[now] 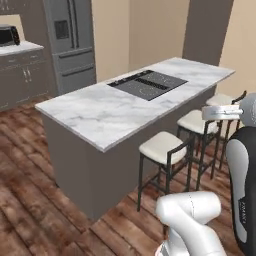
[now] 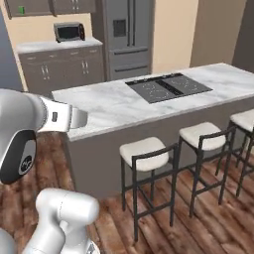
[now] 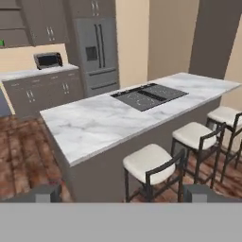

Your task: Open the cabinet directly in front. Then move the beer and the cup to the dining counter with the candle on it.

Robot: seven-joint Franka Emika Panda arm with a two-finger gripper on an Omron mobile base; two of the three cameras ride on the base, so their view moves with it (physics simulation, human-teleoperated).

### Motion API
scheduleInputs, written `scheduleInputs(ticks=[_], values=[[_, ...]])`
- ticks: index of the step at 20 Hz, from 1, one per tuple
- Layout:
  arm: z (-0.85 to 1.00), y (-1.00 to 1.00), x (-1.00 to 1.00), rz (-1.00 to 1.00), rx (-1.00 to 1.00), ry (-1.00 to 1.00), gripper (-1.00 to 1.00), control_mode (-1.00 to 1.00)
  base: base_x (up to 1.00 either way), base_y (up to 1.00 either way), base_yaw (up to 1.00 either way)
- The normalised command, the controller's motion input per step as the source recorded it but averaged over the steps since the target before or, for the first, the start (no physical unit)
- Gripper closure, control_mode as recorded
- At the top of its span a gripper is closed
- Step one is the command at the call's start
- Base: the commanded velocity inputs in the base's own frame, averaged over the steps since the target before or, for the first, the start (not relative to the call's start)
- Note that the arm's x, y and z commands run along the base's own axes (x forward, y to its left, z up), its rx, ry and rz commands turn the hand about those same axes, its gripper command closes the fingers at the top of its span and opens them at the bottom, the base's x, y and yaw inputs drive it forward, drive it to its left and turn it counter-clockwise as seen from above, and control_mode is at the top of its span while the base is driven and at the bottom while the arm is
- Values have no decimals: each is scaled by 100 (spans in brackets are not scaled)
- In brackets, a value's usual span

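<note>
Jaws (image 3: pixel 121 193) spread wide, holding nothing. Long white grey-veined marble island counter (image 3: pixel 101 125) with black cooktop lies ahead and below the jaws, running away rightward; candle, beer, cup not spotted.

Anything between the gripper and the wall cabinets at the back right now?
Yes. The marble island, with its cooktop, lies across the line from the open gripper to the wall cabinets by the fridge, and three stools line its near side. The arm likely can't reach over; the base probably has to drive around.
</note>
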Motion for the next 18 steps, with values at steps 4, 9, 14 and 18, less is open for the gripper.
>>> scheduleInputs(ticks=[4,9,14,18], values=[[0,0,0,0,0,0,-100,100,-23,5,81],[0,0,0,0,0,0,-100,100,-43,42,61],[0,0,0,0,0,0,-100,100,0,23,5],[0,0,0,0,0,0,-100,100,0,100,23]])
